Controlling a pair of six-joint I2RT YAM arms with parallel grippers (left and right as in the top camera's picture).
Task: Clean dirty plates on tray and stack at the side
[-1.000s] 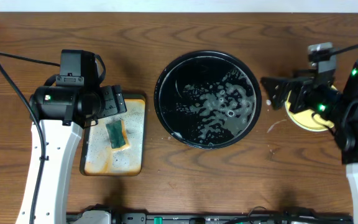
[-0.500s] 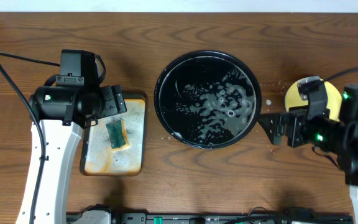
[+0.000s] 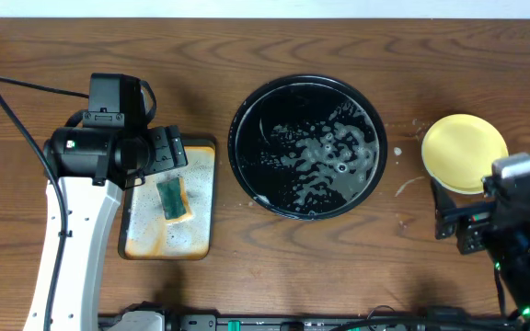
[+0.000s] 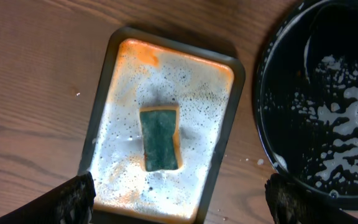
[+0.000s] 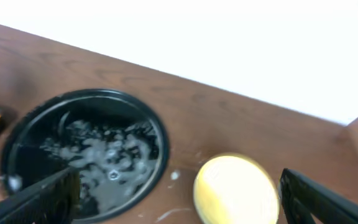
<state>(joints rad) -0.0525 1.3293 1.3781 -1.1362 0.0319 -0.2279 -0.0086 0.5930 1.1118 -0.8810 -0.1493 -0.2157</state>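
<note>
The tray (image 3: 260,119) is wet with suds. Near it on the right lies a yellow plate (image 3: 465,154). The right gripper (image 5: 179,198), also right of the tray but further front, gapes wide and empty. Left of the tray, the left gripper (image 4: 180,198) hangs wide open and empty over a sponge (image 4: 160,138) on a rusty pan (image 4: 210,81).

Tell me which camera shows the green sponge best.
The left wrist view. There the sponge appears large and unobstructed, seen from straight above, lying in the middle of the rust-stained metal tray. The overhead view shows it too, but much smaller. The right wrist view does not show it.
</note>
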